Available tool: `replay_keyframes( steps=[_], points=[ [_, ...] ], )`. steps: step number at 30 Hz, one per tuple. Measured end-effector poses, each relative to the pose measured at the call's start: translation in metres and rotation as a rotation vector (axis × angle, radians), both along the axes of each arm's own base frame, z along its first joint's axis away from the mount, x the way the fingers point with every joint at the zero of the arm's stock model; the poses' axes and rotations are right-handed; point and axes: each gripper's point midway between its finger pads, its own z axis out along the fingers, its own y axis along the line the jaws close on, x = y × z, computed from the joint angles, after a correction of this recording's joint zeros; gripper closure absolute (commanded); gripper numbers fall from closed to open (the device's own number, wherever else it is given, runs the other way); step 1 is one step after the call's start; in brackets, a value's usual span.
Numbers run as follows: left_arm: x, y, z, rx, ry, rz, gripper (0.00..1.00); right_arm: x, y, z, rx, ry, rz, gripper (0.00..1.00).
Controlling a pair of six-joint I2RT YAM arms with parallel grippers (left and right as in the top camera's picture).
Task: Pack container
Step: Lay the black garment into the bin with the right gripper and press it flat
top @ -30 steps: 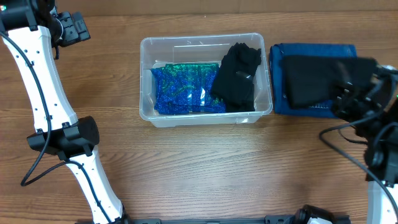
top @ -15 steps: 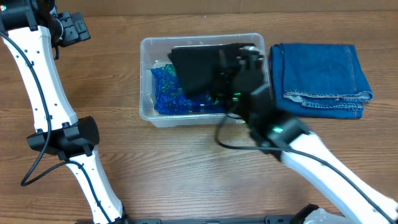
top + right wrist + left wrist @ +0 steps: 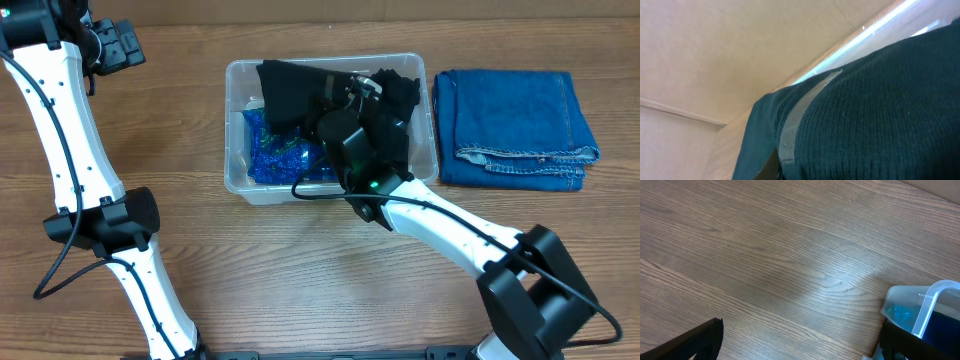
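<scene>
Ahead of right gripper (image 3: 362, 90) jaws: dark knit garment (image 3: 290, 90) draped into container (image 3: 233, 150); still gripped. Left gripper (image 3: 801, 332) jaws wide, container corner beside one finger.

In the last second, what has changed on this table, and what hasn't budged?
The right arm swung left from above the folded blue denim jeans to the clear rectangular plastic container, carrying a black knitted garment that now drapes over the container's back left. Its jaws have not let go yet. The jeans, the blue-green patterned bundle, the other black garment and the left arm stayed put.
</scene>
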Motion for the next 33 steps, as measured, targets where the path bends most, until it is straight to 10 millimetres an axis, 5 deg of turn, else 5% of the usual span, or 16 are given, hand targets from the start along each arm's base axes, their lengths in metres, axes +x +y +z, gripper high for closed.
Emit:
replay_keyframes(
  steps=[7,8,9,12,18,23,27,30,31,33],
  points=[
    [0.0,0.0,0.0,0.0,0.0,0.0,0.0,0.0,0.006,-0.016,0.068,0.055,-0.009,0.95],
    [0.0,0.0,0.0,0.0,0.0,0.0,0.0,0.0,0.006,-0.016,0.08,0.059,-0.013,0.74],
    [0.0,0.0,0.0,0.0,0.0,0.0,0.0,0.0,0.007,-0.016,0.094,0.063,-0.016,0.34],
    [0.0,0.0,0.0,0.0,0.0,0.0,0.0,-0.002,0.012,-0.015,0.12,0.07,-0.012,0.0],
    [0.0,0.0,0.0,0.0,0.0,0.0,0.0,-0.014,0.025,-0.026,0.081,0.148,0.074,0.0],
    [0.0,0.0,0.0,0.0,0.0,0.0,0.0,-0.042,0.03,-0.039,-0.134,0.322,0.243,0.0],
    [0.0,0.0,0.0,0.0,0.0,0.0,0.0,-0.066,0.022,-0.014,-0.33,0.313,0.381,0.01],
    [0.0,0.0,0.0,0.0,0.0,0.0,0.0,-0.06,0.017,0.006,-0.445,0.199,0.414,0.33],
    [0.0,0.0,0.0,0.0,0.0,0.0,0.0,-0.055,0.017,0.01,-0.481,0.159,0.416,0.56],
    [0.0,0.0,0.0,0.0,0.0,0.0,0.0,-0.044,0.017,0.013,-0.527,0.105,0.403,0.73]
  ],
)
